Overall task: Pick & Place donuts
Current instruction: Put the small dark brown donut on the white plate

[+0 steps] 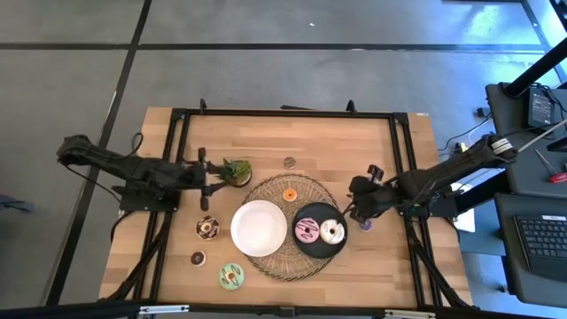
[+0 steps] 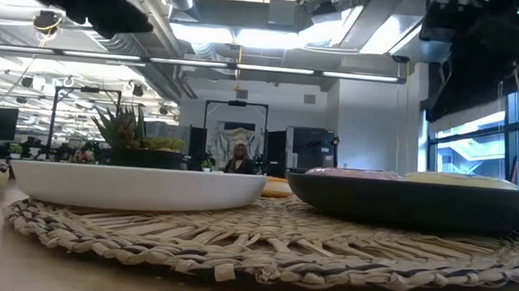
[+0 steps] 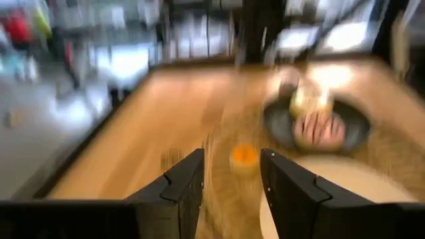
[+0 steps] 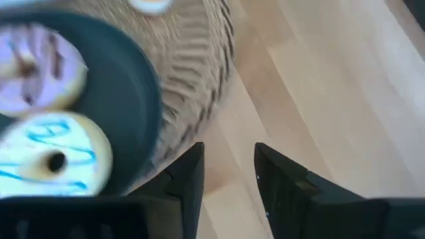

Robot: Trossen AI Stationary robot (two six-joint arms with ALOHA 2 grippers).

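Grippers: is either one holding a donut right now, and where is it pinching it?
No. The left gripper is open with only air between its fingers; the orange donut lies beyond it on the mat. The right gripper is open and empty too.

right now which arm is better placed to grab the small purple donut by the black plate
Right. The right tool hovers open just beside the purple donut, at the black plate's outer side. The left tool is across the mat near the plant.

two donuts [image 1: 319,232] in plate [image 1: 321,249], plate on mat [image 1: 306,188]
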